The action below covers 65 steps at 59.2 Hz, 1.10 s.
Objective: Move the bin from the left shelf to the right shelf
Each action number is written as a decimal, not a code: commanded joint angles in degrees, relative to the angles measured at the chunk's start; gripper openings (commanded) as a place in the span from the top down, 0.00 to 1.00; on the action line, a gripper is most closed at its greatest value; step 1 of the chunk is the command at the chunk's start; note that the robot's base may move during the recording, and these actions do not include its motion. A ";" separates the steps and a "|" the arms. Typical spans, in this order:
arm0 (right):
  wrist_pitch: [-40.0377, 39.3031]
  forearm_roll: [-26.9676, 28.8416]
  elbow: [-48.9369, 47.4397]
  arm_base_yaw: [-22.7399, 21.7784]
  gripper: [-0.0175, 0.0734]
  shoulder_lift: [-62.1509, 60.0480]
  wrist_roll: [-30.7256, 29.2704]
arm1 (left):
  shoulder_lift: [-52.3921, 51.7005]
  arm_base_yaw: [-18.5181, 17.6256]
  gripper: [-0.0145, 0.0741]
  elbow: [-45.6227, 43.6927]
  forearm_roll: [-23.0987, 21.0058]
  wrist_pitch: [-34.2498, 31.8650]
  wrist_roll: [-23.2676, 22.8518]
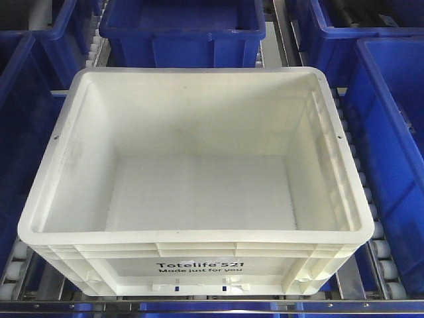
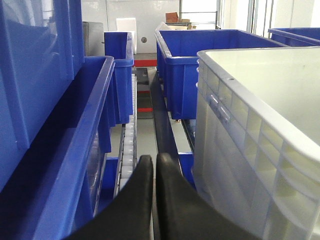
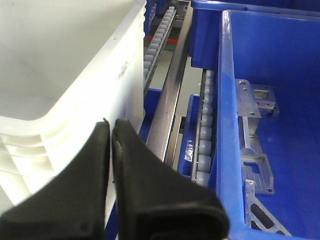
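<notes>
The bin point(image 1: 199, 185) is a large white tote with black "Totelife 521" print on its near side, standing empty on a roller shelf in the middle of the front view. No gripper shows in that view. In the left wrist view the bin's ribbed wall point(image 2: 260, 145) fills the right side, and my left gripper point(image 2: 155, 162) is shut, empty, in the gap to the bin's left, over the roller track. In the right wrist view the bin point(image 3: 60, 75) is at the left, and my right gripper point(image 3: 111, 126) is shut and empty, close against the bin's right wall.
Dark blue bins surround the white one: at the back point(image 1: 182, 30), left point(image 1: 20, 132) and right point(image 1: 391, 152). White rollers point(image 1: 374, 218) and metal rails point(image 3: 170, 100) run between lanes. A blue bin point(image 3: 270, 125) holding metal brackets lies right of my right gripper. Another blue bin point(image 2: 55, 165) flanks my left gripper.
</notes>
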 commanded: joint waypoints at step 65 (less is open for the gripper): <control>-25.95 11.70 13.92 -23.89 0.82 0.67 -10.09 | 0.27 -0.03 0.84 1.14 -0.09 -4.67 -0.58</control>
